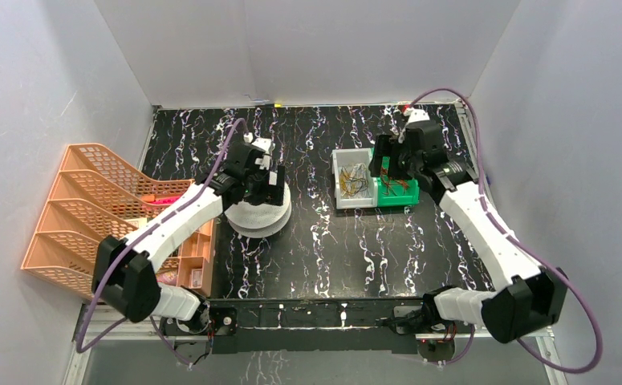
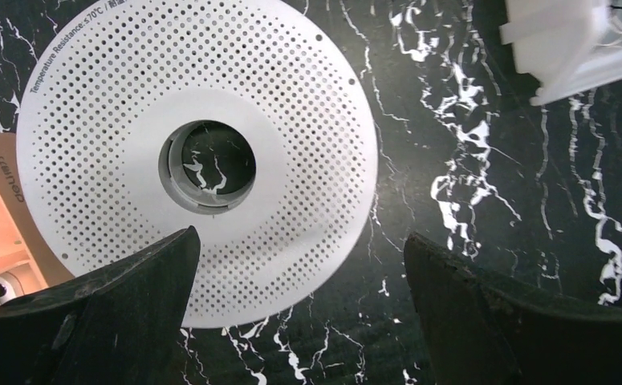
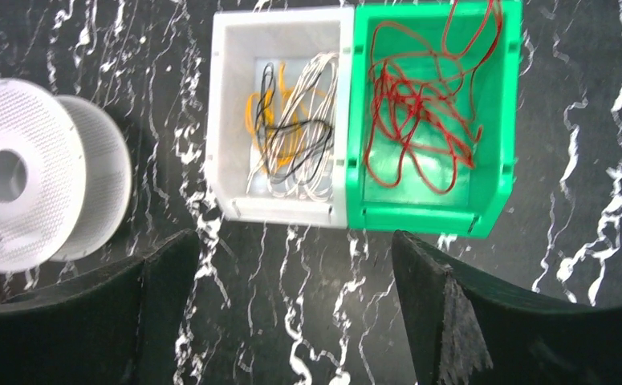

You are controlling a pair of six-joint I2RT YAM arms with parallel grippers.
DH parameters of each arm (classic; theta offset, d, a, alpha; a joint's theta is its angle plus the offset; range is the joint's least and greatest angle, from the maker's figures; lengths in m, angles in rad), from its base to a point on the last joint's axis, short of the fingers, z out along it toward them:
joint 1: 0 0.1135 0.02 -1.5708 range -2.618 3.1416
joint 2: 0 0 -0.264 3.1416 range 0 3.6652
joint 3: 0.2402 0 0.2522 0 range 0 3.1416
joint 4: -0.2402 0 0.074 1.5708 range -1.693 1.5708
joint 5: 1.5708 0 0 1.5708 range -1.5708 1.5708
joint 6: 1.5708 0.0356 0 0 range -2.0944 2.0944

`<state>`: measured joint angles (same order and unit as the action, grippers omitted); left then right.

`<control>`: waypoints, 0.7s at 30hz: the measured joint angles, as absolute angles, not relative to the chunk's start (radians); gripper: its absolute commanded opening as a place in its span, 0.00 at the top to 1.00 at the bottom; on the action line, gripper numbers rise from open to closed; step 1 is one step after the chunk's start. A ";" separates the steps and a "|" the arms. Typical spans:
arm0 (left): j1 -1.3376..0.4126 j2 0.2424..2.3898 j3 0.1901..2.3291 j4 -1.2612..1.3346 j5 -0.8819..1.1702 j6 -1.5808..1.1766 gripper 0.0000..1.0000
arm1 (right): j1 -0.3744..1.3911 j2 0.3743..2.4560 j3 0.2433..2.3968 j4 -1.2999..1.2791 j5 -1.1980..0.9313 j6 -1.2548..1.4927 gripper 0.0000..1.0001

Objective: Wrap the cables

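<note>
Two spread grippers, both empty: your right gripper [image 3: 291,249] hangs above the green bin [image 3: 420,218] with its fingers wide apart, touching nothing. The red cables [image 3: 420,120] lie in a loose tangle inside that bin. A white bin [image 3: 225,120] of black, white and yellow wires touches the green bin's left side. Well left of the green bin, your left gripper [image 2: 301,241], equally wide, hovers over the white perforated spool [image 2: 291,120] on the table [image 3: 580,241].

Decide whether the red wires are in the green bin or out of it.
In: the red wires lie loosely tangled inside the green bin.
</note>
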<state>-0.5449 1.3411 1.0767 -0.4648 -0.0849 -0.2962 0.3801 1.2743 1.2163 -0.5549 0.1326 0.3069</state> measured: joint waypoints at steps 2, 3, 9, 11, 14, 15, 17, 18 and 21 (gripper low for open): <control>-0.545 1.398 1.099 -0.470 -0.103 -0.299 0.02 | 0.380 1.214 1.178 -0.559 0.101 0.323 0.02; -0.545 1.420 1.106 -0.471 -0.112 -0.300 0.02 | 0.380 1.194 1.165 -0.567 0.088 0.329 0.02; -0.545 1.547 1.143 -0.478 -0.137 -0.313 0.02 | 0.389 1.105 1.126 -0.599 0.039 0.346 0.02; -0.545 1.580 1.155 -0.476 -0.136 -0.315 0.02 | 0.389 1.091 1.116 -0.601 0.032 0.345 0.02; -0.545 1.614 1.161 -0.476 -0.133 -0.315 0.02 | 0.389 1.081 1.105 -0.607 0.025 0.345 0.02; -0.545 1.625 1.161 -0.475 -0.128 -0.315 0.02 | 0.389 1.080 1.101 -0.608 0.022 0.345 0.02; -0.545 1.641 1.172 -0.472 -0.111 -0.317 0.02 | 0.389 1.080 1.097 -0.614 0.016 0.344 0.02; -0.545 1.645 1.180 -0.471 -0.105 -0.315 0.02 | 0.389 1.080 1.096 -0.614 0.014 0.345 0.02; -0.545 1.656 1.187 -0.466 -0.084 -0.307 0.02 | 0.389 1.079 1.095 -0.613 0.009 0.344 0.02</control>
